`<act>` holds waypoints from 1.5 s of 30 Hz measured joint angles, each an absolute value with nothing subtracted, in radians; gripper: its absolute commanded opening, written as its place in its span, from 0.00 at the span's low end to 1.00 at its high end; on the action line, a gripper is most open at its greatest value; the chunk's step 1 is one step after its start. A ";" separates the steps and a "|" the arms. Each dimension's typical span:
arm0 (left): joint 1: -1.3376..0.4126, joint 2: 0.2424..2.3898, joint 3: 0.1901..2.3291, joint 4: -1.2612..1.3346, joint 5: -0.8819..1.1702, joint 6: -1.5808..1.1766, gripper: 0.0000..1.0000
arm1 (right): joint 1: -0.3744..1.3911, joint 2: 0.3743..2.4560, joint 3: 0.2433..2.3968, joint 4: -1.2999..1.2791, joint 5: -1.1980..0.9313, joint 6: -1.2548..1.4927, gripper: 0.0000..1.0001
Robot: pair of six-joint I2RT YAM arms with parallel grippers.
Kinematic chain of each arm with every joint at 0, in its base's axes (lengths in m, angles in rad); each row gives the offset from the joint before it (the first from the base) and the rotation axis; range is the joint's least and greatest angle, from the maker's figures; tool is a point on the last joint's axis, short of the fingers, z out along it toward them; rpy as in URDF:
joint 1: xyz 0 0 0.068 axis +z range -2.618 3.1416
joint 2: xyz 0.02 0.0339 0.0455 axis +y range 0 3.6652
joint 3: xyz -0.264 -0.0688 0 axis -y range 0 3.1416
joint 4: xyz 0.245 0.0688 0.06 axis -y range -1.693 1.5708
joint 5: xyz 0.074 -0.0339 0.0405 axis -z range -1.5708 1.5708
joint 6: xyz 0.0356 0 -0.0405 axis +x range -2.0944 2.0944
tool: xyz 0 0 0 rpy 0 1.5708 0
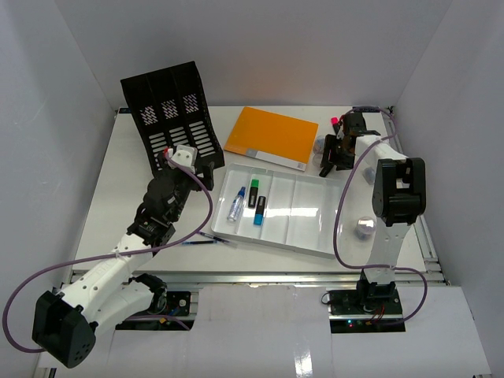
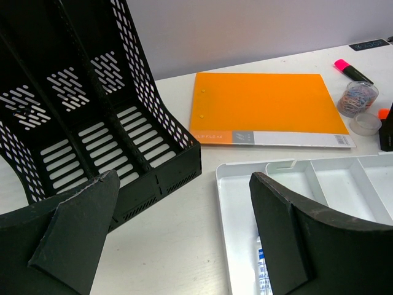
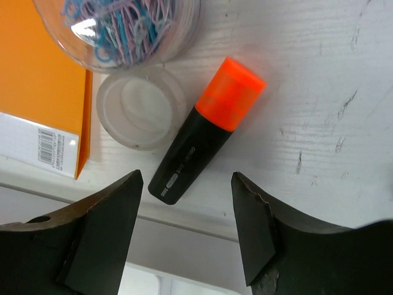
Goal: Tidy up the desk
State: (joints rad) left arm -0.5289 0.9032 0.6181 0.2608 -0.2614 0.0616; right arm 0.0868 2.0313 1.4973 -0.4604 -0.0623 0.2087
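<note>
**Both grippers open over a cluttered desk**

White desk (image 1: 110,205) fills the floor of a plain white-walled booth, with a metal rail (image 1: 260,276) along its near edge.

Far left: a black slotted file rack (image 1: 169,118) stands at the back, leaning away and open toward the arms. A thin pen (image 1: 201,239) lies on the desk just off the tray's near left corner.

Centre: an orange folder (image 1: 272,135) lies flat at the back, with a white label strip along its near edge. In front of it is a white tray (image 1: 303,224) with compartments, set at a slight angle. Its left compartments hold a white-and-blue pen (image 1: 236,205), a green highlighter (image 1: 253,191) and a blue highlighter (image 1: 259,210) – the other compartments hold nothing I can see.

Right back corner: a pink highlighter (image 2: 351,70), a clear jar of paper clips (image 2: 358,98), the jar's loose lid (image 2: 367,123) just beside it, and an orange highlighter (image 3: 206,140) lying flat next to the lid.

Left arm reaches forward and inward from its base. The left gripper (image 2: 183,209) is above the desk between the rack's near corner and the tray's left end, fingers spread wide, holding nothing.

Right arm stands tall, forearm angled back to the far right corner. The right gripper (image 3: 187,212) points down at the orange highlighter, fingers apart on either side of its black end – can't tell if they touch it.
</note>
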 measured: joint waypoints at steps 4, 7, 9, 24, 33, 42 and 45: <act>-0.529 0.910 0.618 0.257 -0.258 0.062 0.98 | 0.087 2.068 1.532 -0.454 -0.046 0.216 0.67; -0.529 0.914 0.618 0.254 -0.253 0.062 0.98 | 0.087 2.093 1.550 -0.451 -0.034 0.225 0.65; -0.529 0.917 0.618 0.253 -0.253 0.062 0.98 | 0.088 2.103 1.567 -0.451 -0.012 0.228 0.63; -0.529 0.928 0.620 0.245 -0.252 0.062 0.98 | 0.087 2.118 1.592 -0.434 0.068 0.220 0.67; -0.529 0.928 0.620 0.245 -0.252 0.062 0.98 | 0.085 2.118 1.570 -0.411 -0.025 0.176 0.75; -0.529 0.928 0.622 0.244 -0.251 0.062 0.98 | 0.086 2.103 1.531 -0.367 0.010 0.173 0.67; -0.529 0.928 0.622 0.244 -0.250 0.062 0.98 | 0.093 2.098 1.517 -0.353 0.034 0.170 0.64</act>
